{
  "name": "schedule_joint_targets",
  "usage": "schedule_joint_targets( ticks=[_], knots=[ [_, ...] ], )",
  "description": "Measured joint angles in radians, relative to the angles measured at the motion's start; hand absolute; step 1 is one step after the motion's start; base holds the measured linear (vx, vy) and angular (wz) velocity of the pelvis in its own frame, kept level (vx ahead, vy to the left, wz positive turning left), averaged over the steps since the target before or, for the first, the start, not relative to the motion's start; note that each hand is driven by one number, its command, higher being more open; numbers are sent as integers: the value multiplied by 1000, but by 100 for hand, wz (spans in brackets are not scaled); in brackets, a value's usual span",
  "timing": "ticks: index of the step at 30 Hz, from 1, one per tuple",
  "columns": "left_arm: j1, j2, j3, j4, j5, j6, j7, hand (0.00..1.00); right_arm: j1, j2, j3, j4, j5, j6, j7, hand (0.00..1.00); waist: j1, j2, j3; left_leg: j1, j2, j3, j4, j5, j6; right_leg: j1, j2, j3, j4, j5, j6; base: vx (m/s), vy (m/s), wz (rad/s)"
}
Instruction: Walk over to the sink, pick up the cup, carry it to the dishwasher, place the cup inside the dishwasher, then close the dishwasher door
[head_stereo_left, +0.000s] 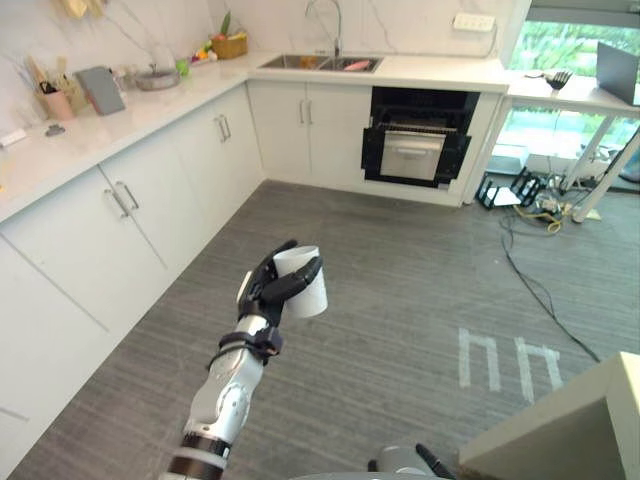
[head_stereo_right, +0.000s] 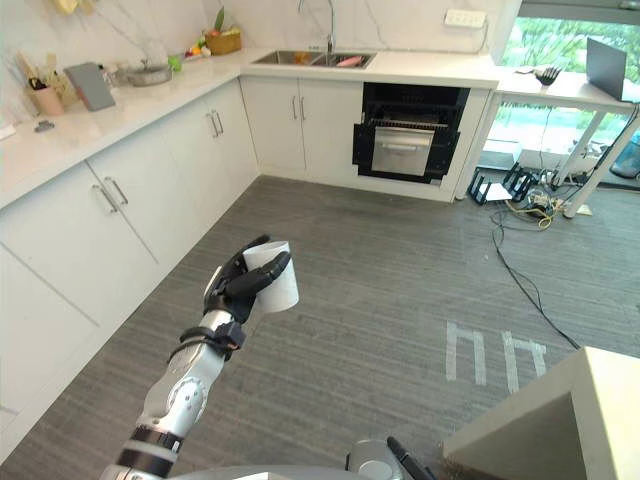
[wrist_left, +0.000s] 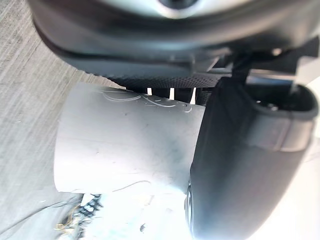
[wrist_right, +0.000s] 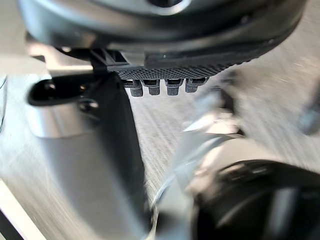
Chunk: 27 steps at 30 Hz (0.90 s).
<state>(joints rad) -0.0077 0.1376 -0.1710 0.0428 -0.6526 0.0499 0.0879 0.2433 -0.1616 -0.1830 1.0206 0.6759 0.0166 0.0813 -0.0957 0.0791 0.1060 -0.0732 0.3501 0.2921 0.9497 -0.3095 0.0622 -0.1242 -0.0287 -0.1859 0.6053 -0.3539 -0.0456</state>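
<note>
Counter (head_stereo_left: 120, 120) runs along the left wall and turns along the far wall, with white cabinets (head_stereo_left: 150, 210) under it. On it, left to right: pink pot (head_stereo_left: 57, 103) with utensils, grey board (head_stereo_left: 100, 90) leaning upright, metal bowl (head_stereo_left: 157, 78), fruit basket (head_stereo_left: 230, 45) in the corner. Sink (head_stereo_left: 320, 63) is set in the far run under a tap (head_stereo_left: 325, 20). Just right of the sink and below the counter is the dishwasher (head_stereo_left: 415, 150), a black opening with its door hanging open and a silver panel showing. Grey plank floor (head_stereo_left: 400, 300) lies between the robot and the dishwasher. Cables (head_stereo_left: 525, 270) trail on the floor right of the dishwasher. White marks (head_stereo_left: 505, 360) are painted on the floor nearer the robot. Desk (head_stereo_left: 570, 95) with a laptop (head_stereo_left: 617, 70) stands by the window at far right; a beige box corner (head_stereo_left: 560, 430) sits at lower right. Left hand (head_stereo_left: 268, 290) is raised over mid-floor, fingers and thumb curled round a white cup (head_stereo_left: 303, 282); the cup is tilted, mouth up and away, well apart from both sink and dishwasher. Left wrist view: cup wall (wrist_left: 125, 145) sits against the palm, thumb pressed on its side. Right hand (wrist_right: 95, 140) shows in its wrist view above the floor, fingers relaxed, thumb apart, holding nothing.
</note>
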Motion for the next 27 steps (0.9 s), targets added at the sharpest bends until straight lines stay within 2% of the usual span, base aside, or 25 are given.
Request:
schedule_joint_targets(
  ticks=[1,2,3,4,7,8,9,10,11,12,13,14,15,16,17,18,19,20,21,22,23,24,25,27],
  knots=[
    [17,-7,-6,-2,-3,2,0,0,2,-8,-1,-14,0,-2,-13,100,11,3,1,-48,10,-37,80,38,6,13,4,3,-7,-9,-2,238,-118,-3],
    [37,-7,-15,-3,-16,13,-2,0,-3,-18,-9,-42,2,-22,-27,100,17,4,8,-117,-8,-63,152,41,-3,63,-4,11,-37,-15,-11,379,-101,-8],
    [39,-6,-14,-2,-16,16,-4,0,-5,-20,-12,-62,9,-37,-29,100,19,-1,13,-143,-30,-57,137,31,-13,99,-14,14,-69,-11,-9,379,-70,-14],
    [39,-1,-11,-6,-16,16,-8,0,-5,-20,-21,-93,10,-49,-29,100,28,-10,18,-156,-60,-39,82,23,-19,131,-25,24,-100,3,8,368,-40,-27],
    [40,8,17,-49,-16,14,-17,0,-26,-21,-16,-215,9,-90,-29,100,47,-22,25,-174,-169,12,-273,32,-37,206,-48,72,-203,19,26,428,37,-44],
    [40,9,23,-72,-16,9,-20,0,-40,-26,-5,-253,7,-103,-30,100,47,-26,26,-177,-225,-9,-488,91,-66,229,-57,85,-243,23,35,407,103,-37],
    [41,8,26,-85,-16,8,-21,0,-45,-27,-4,-264,7,-108,-30,100,51,-28,26,-177,-250,-32,-588,175,-74,239,-62,98,-265,26,41,512,143,-64],
    [50,5,33,-100,-15,3,-22,0,-61,-27,1,-279,7,-109,-31,100,71,-29,18,-140,-278,-64,-729,349,-95,264,-63,142,-315,41,61,378,117,-64],
    [54,4,40,-109,-15,2,-23,0,-67,-21,2,-284,8,-110,-30,100,76,-31,11,-127,-287,-61,-746,373,-56,274,-62,162,-343,46,69,396,107,-46],
    [39,1,57,-115,-14,2,-26,0,-78,2,3,-292,7,-107,-30,100,64,-43,17,-147,-287,-65,-674,334,-46,305,-68,191,-395,75,77,443,121,-16],
    [48,-6,87,-115,-11,2,-29,0,-79,17,23,-290,6,-92,-27,100,63,-60,28,-162,-264,-64,-568,272,-44,345,-63,219,-426,104,91,402,103,-13],
    [64,-7,103,-115,-11,1,-30,0,-77,20,37,-289,5,-83,-27,100,63,-63,29,-163,-251,-63,-512,245,-44,363,-58,231,-428,120,87,438,126,-45],
    [93,-4,130,-114,-12,1,-39,0,-78,33,43,-291,-2,-70,-27,100,62,-68,34,-196,-231,-53,-379,207,-54,394,-55,248,-411,146,85,267,100,-52],
    [118,-12,145,-114,-12,0,-52,0,-58,30,41,-289,-3,-65,-29,100,56,-59,16,-162,-244,-71,-473,190,-66,390,-60,249,-361,146,86,240,120,-53],
    [130,-20,147,-118,-12,-3,-54,0,-45,20,40,-288,-5,-59,-30,100,56,-45,10,-141,-245,-84,-533,202,-50,378,-54,250,-312,138,97,206,133,-44],
    [144,-18,154,-117,-11,-6,-62,0,-34,31,34,-273,-12,-40,-38,100,54,-73,4,-74,-283,-57,-557,173,-44,354,-94,257,-170,116,125,264,127,-31],
    [148,-18,154,-120,-11,-6,-68,0,-7,38,33,-265,-16,-28,-40,100,52,-97,-5,-24,-324,-37,-588,158,-33,289,-137,257,1,140,180,288,107,-25],
    [148,-18,154,-124,-9,-6,-70,0,1,41,33,-260,-21,-24,-41,100,49,-106,-6,-1,-342,-30,-600,149,-28,256,-158,255,78,168,232,320,100,-17],
    [148,-17,155,-138,12,-12,-73,0,6,49,31,-234,-32,-22,-42,100,46,-114,-2,39,-370,-18,-612,133,-11,195,-204,234,218,260,311,323,119,-23],
    [148,-16,152,-156,38,-12,-73,0,7,57,30,-203,-32,-21,-42,100,44,-117,0,87,-389,-7,-635,116,2,150,-253,197,317,382,294,394,139,-21],
    [148,-18,151,-165,51,-12,-73,0,9,60,30,-194,-33,-21,-41,100,41,-114,1,112,-395,-7,-651,109,9,132,-276,172,360,440,280,332,104,-14],
    [146,-19,146,-178,62,-19,-72,0,11,68,31,-192,-33,-22,-38,100,28,-110,4,144,-399,-10,-664,93,23,92,-298,142,444,405,238,389,61,-4],
    [139,-15,143,-189,67,-33,-68,0,12,89,32,-204,-33,-41,-34,100,17,-102,10,199,-400,-27,-709,91,18,13,-281,115,538,294,171,305,14,6],
    [120,-9,123,-189,67,-40,-65,0,27,114,36,-261,-33,-66,-33,100,-12,-97,12,248,-391,-66,-765,81,22,-82,-221,87,510,188,145,275,-39,37]
  ],
)
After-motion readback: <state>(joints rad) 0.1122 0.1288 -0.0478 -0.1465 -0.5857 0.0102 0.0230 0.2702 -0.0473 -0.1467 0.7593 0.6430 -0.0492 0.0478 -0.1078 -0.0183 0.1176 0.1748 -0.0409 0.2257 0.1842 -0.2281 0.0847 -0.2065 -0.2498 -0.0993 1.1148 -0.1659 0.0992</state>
